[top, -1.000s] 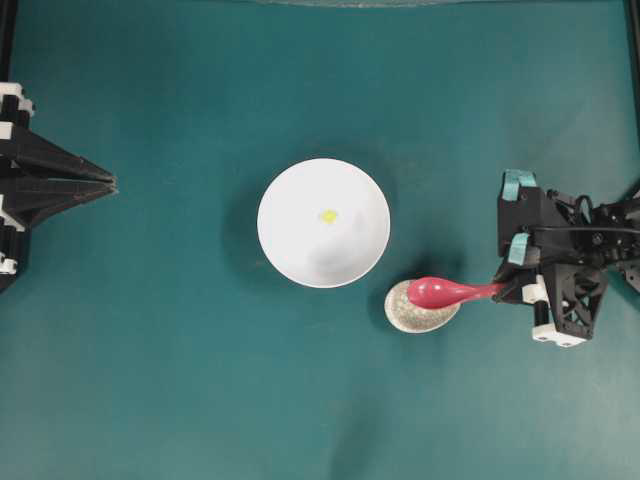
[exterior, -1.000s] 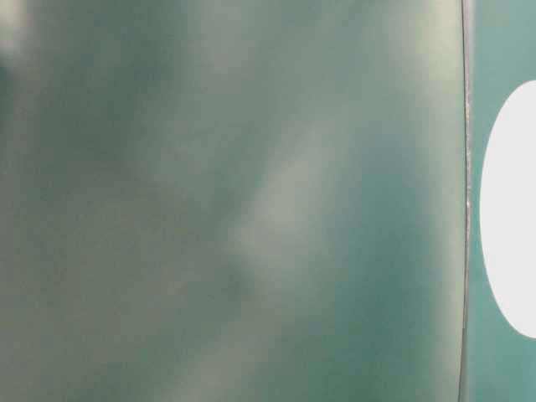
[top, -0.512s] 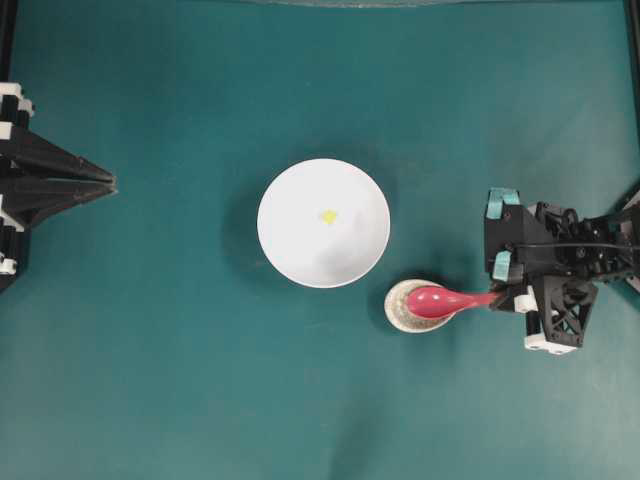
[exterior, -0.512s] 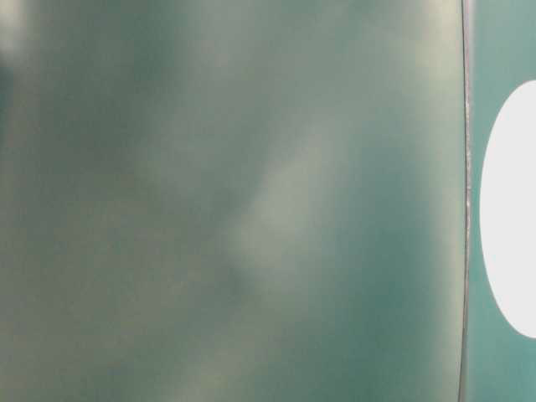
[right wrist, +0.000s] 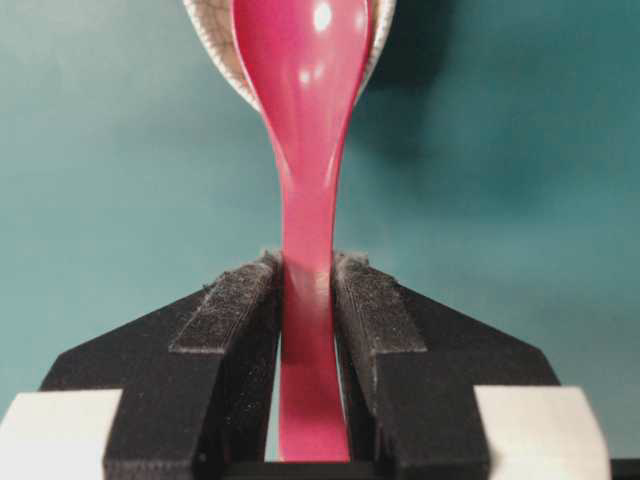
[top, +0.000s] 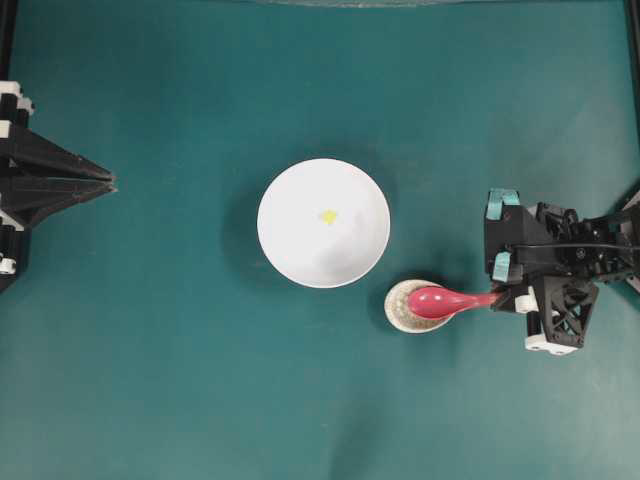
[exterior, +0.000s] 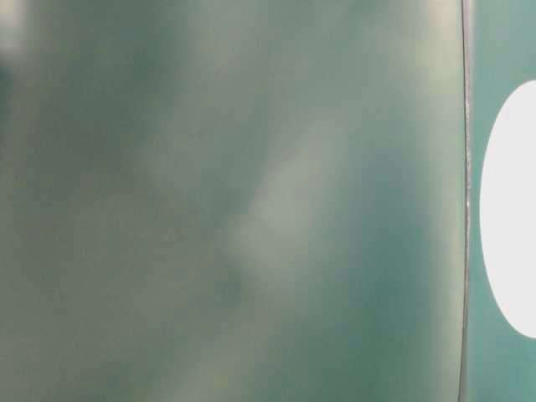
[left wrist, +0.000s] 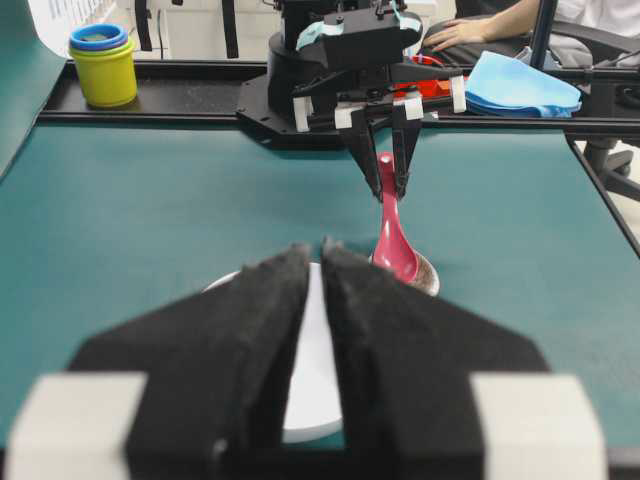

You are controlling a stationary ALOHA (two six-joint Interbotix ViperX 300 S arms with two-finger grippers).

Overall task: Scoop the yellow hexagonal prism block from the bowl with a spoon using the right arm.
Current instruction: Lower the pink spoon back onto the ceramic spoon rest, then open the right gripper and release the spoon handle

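The white bowl stands mid-table with the tiny yellow hexagonal prism block inside, near its centre. To its lower right, the pink-red spoon has its scoop over the speckled spoon rest. My right gripper is shut on the spoon's handle. In the right wrist view the handle is pinched between both pads, and the scoop points away over the rest. The left gripper sits at the far left edge, shut and holding nothing. Its wrist view looks across the bowl to the spoon.
Beyond the table's far edge, the left wrist view shows stacked yellow and blue cups and a blue cloth. The table-level view is mostly a blurred green haze with a white oval at its right edge.
A second ago the spoon's scoop sat slightly higher and farther from the rest. The right gripper then shifted and brought the scoop down over the rest. It has held still over the last half second.
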